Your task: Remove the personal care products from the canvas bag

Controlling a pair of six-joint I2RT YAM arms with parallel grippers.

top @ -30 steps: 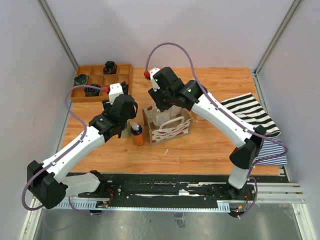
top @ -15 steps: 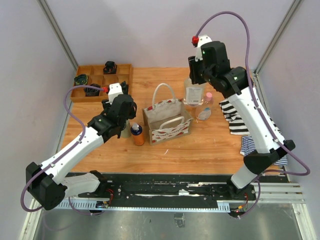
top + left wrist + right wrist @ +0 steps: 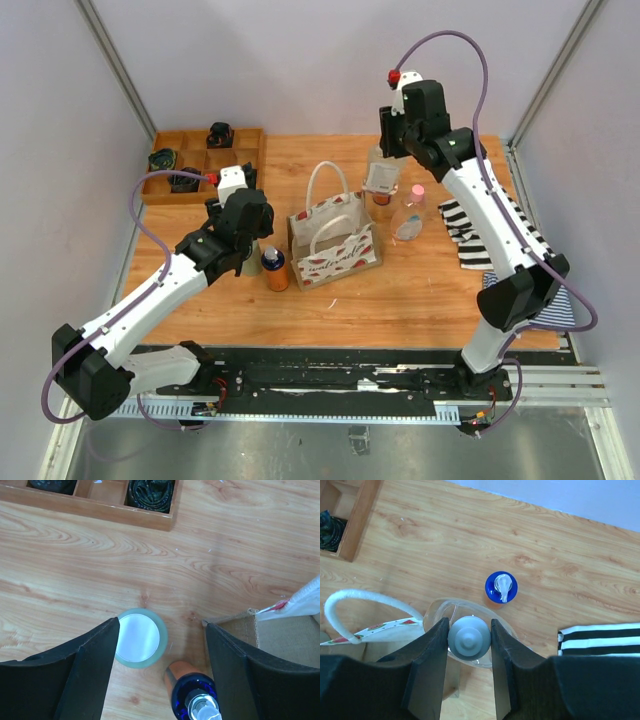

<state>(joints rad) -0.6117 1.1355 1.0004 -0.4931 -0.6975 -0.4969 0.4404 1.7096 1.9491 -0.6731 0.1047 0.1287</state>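
The beige canvas bag (image 3: 335, 243) stands mid-table with its handles up; its edge shows in the right wrist view (image 3: 390, 628). My right gripper (image 3: 468, 637) is shut on the grey cap of a clear bottle (image 3: 382, 182) and holds it upright just right of the bag. An amber bottle with a blue cap (image 3: 501, 587) stands beyond it. A clear bottle with a pink cap (image 3: 410, 216) stands to the right. My left gripper (image 3: 162, 642) is open above a pale-lidded jar (image 3: 140, 638) and another amber bottle with a blue cap (image 3: 196, 696), left of the bag (image 3: 280, 637).
A wooden compartment tray (image 3: 250, 150) with black coiled items sits at the back left, and its edge shows in the left wrist view (image 3: 100, 511). Black-and-white striped cloths (image 3: 468, 232) lie at the right, and one shows in the right wrist view (image 3: 600, 640).
My right gripper has lifted the clear bottle out of the bag, swung it to the right and back, and is now lowering it beside the bag. The bag has shifted slightly. The left arm has not moved.
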